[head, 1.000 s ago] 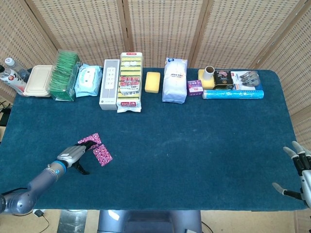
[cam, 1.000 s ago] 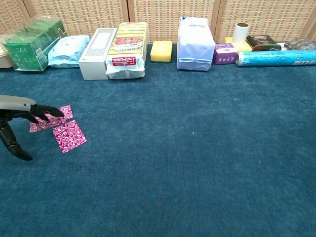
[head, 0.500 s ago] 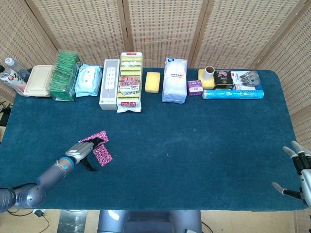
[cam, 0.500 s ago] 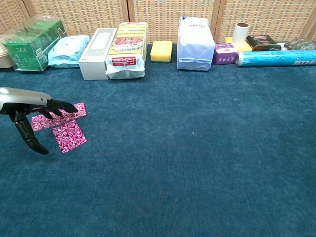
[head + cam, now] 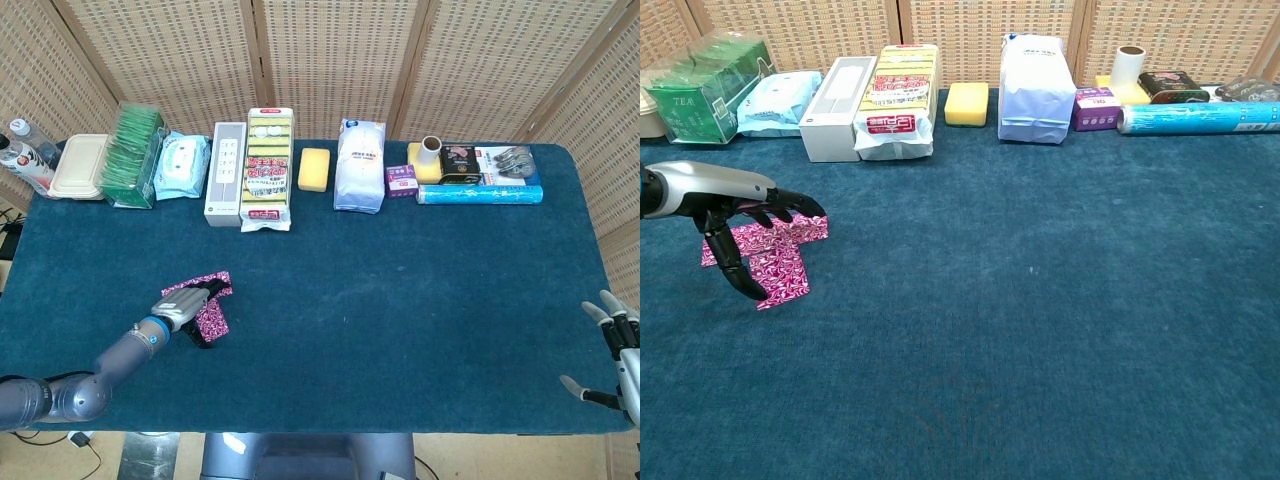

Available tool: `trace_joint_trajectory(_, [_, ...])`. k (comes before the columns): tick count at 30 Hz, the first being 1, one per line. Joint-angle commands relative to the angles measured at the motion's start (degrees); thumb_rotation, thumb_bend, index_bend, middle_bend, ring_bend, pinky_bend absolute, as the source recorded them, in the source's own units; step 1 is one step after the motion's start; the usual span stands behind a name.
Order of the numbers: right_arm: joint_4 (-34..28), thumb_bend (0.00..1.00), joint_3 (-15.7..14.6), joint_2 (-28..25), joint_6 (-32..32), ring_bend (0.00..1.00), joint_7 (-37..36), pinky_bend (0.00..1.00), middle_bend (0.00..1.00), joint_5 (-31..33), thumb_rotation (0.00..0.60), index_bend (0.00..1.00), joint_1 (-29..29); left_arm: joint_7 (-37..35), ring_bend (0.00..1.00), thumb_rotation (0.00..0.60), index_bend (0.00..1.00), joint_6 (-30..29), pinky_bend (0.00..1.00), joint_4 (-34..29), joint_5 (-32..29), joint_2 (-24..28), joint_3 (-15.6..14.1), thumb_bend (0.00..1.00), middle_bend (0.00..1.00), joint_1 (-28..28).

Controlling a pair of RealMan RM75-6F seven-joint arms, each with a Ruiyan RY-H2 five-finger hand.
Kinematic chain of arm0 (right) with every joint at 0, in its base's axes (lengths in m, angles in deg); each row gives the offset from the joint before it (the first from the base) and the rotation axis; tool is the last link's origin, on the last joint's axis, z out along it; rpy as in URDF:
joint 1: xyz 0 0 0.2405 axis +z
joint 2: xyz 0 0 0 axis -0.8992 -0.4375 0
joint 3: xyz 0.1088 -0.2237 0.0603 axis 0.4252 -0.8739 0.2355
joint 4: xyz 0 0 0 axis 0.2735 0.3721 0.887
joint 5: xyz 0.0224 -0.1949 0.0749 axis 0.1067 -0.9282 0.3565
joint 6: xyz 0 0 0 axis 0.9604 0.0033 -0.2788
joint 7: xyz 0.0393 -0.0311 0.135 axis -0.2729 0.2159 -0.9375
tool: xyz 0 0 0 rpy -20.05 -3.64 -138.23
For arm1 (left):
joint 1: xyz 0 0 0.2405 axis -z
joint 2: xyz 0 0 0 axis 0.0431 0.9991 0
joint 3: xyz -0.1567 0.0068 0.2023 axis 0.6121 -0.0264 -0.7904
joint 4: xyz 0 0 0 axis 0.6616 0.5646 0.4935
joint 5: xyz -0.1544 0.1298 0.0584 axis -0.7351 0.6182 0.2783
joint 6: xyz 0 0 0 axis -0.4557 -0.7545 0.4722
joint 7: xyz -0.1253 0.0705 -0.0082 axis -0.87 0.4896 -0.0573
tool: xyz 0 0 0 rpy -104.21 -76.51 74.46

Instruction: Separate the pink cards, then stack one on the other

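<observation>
At least three pink patterned cards lie on the blue cloth at the left. My left hand [image 5: 745, 200] [image 5: 180, 308] reaches over them with fingers spread. Its fingertips [image 5: 795, 208] press on the farther card [image 5: 807, 230] [image 5: 217, 282], whose right end sticks out past them; more pink shows left of the hand. The thumb hangs apart over the nearer card [image 5: 785, 275] [image 5: 212, 318], which touches or overlaps the farther one. Nothing is pinched. My right hand [image 5: 618, 345] hovers at the table's right front corner, fingers apart and empty; only the head view shows it.
A row of goods lines the back edge: green tea box [image 5: 702, 90], wipes [image 5: 780, 100], white box [image 5: 835, 95], sponge pack [image 5: 900, 95], yellow sponge [image 5: 967, 103], white bag [image 5: 1035, 90], blue roll [image 5: 1200, 117].
My left hand has slid to the right across the cards. The farther card's right end has moved right with the fingertips. The right hand has stayed still.
</observation>
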Motion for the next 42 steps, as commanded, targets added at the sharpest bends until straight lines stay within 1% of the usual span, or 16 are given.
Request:
trace_joint_trajectory(1, [0.0,0.00,0.0,0.0,-0.1,0.00,0.0,0.00,0.00,0.0,0.600,0.10,0.1,1.1,0.00,0.600,0.00,-0.7,0.07,-0.8,-1.2,-0.1,-0.3,0.05,0.00,1.1])
trace_joint_trajectory(8, [0.1,0.00,0.1,-0.1,0.0,0.00,-0.4,0.00,0.00,0.1,0.600,0.10,0.0,2.7,0.00,0.600,0.00,-1.9,0.07,-2.4,-3.1,0.6,-1.3,0.05,0.00,2.3])
trace_joint_trajectory(15, [0.0,0.00,0.0,-0.1,-0.1,0.00,-0.3,0.00,0.00,0.0,0.600,0.10,0.1,6.1,0.00,0.600,0.00,-2.2,0.07,-3.8,-6.6,2.8,-4.2,0.05,0.00,4.7])
trace_joint_trajectory(22, [-0.2,0.00,0.0,-0.1,-0.2,0.00,0.0,0.00,0.00,0.2,0.600,0.10,0.1,9.5,0.00,0.600,0.00,-2.9,0.07,-3.7,-11.0,2.5,-6.2,0.05,0.00,7.7])
trace_joint_trajectory(26, [-0.3,0.00,0.0,-0.1,-0.4,0.00,0.0,0.00,0.00,0.4,0.600,0.10,0.1,10.7,0.00,0.600,0.00,-2.3,0.07,-2.7,-12.1,1.1,-6.6,0.05,0.00,8.9])
trace_joint_trajectory(32, [-0.3,0.00,0.1,-0.2,-0.2,0.00,-0.4,0.00,0.00,0.7,0.600,0.10,0.0,10.2,0.00,0.600,0.00,-1.6,0.07,-1.6,-11.1,-0.7,-6.0,0.05,0.00,9.2])
trace_joint_trajectory(42, [0.0,0.00,0.2,-0.4,0.0,0.00,-1.2,0.00,0.00,0.7,0.600,0.10,-0.2,11.6,0.00,0.600,0.00,-3.0,0.07,-1.6,-13.7,-2.6,-6.7,0.05,0.00,11.0])
